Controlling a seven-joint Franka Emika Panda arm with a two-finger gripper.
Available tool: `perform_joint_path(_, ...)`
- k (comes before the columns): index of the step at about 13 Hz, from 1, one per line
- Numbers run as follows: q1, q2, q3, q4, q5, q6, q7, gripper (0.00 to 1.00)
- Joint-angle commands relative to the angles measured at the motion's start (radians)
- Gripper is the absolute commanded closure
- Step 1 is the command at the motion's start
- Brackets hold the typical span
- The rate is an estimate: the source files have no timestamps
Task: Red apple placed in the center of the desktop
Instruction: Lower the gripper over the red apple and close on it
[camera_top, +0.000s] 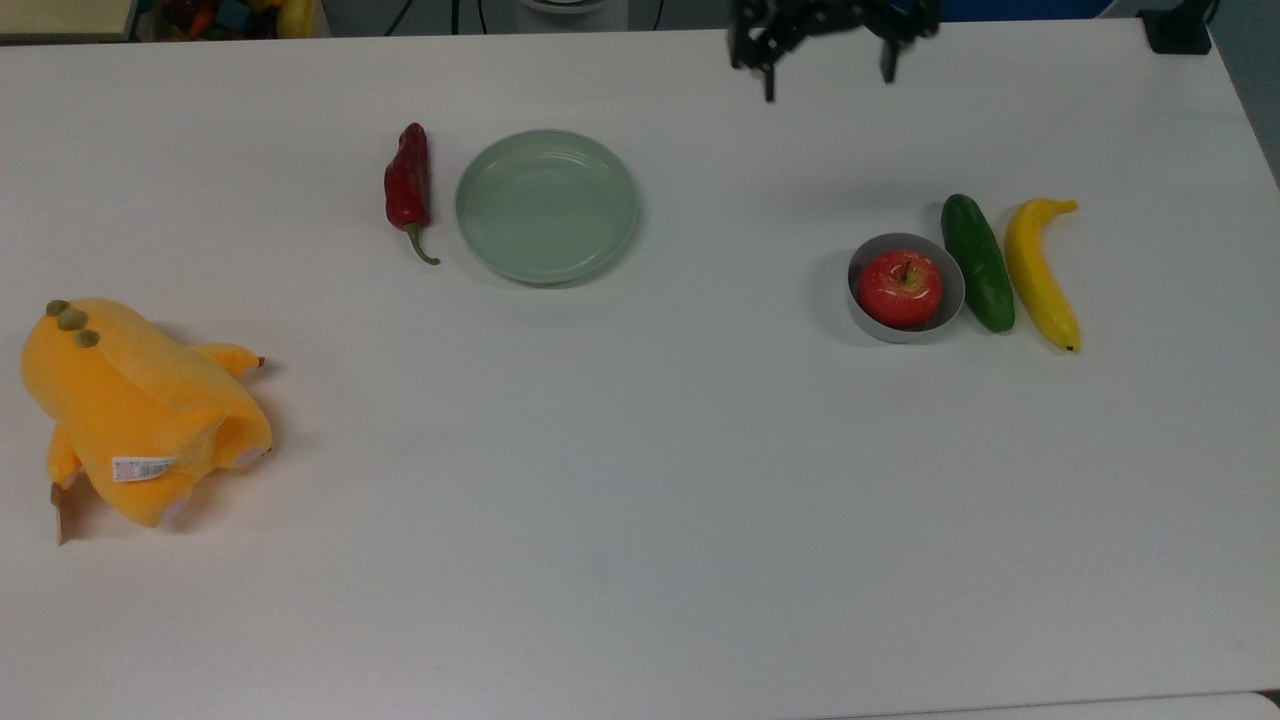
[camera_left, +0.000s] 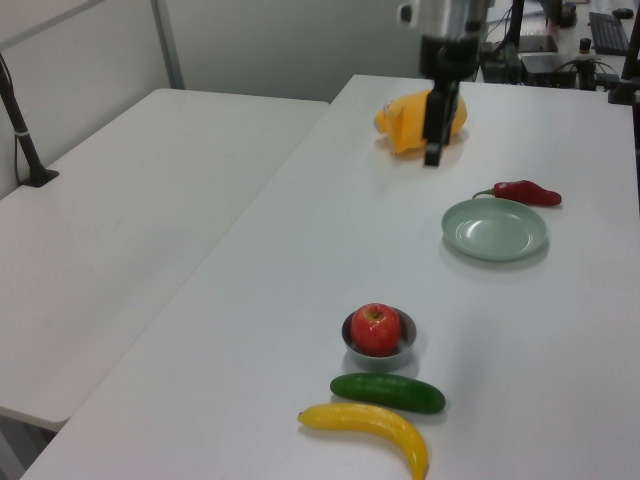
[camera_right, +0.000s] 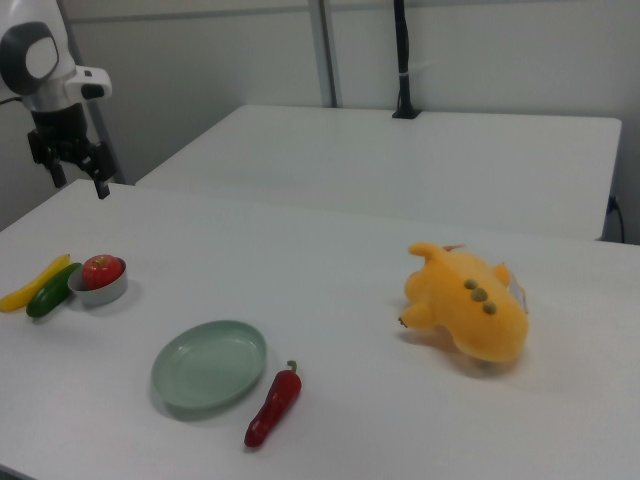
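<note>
The gripper (camera_top: 828, 78) hangs at the top view's upper edge, right of centre, its jaws spread apart and holding nothing. Right of centre, the red apple (camera_top: 900, 289) sits in a small grey bowl (camera_top: 859, 305) on the desk (camera_top: 640, 480), with a cucumber (camera_top: 977, 262) just beside.

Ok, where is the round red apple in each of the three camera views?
Top view: the round red apple sits right of centre, in the small grey bowl.
Left view: lower middle, in that bowl.
Right view: far left, in that bowl.
Shared landmark: the dark green cucumber beside the bowl.
</note>
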Motion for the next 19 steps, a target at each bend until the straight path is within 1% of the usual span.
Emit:
perform_joint_path(1, 0.058, 0.107, 0.009, 0.044, -0.032, 0.09, 0.086, 0.0)
perform_joint_path(2, 0.073, 0.136, 0.009, 0.043, -0.052, 0.125, 0.091, 0.0)
perform_joint_path(5, 0.116, 0.221, 0.011, 0.04, -0.074, 0.204, 0.112, 0.0)
perform_joint_path(7, 0.116, 0.261, 0.023, 0.035, -0.088, 0.28, 0.112, 0.0)
perform_joint_path(9, 0.116, 0.278, 0.029, 0.023, -0.089, 0.31, 0.109, 0.0)
perform_joint_path(13, 0.14, 0.33, 0.029, 0.0, -0.137, 0.39, 0.109, 0.0)
perform_joint_path(17, 0.144, 0.361, 0.029, -0.006, -0.161, 0.393, 0.106, 0.0)
perform_joint_path(19, 0.144, 0.368, 0.035, -0.015, -0.184, 0.394, 0.106, 0.0)
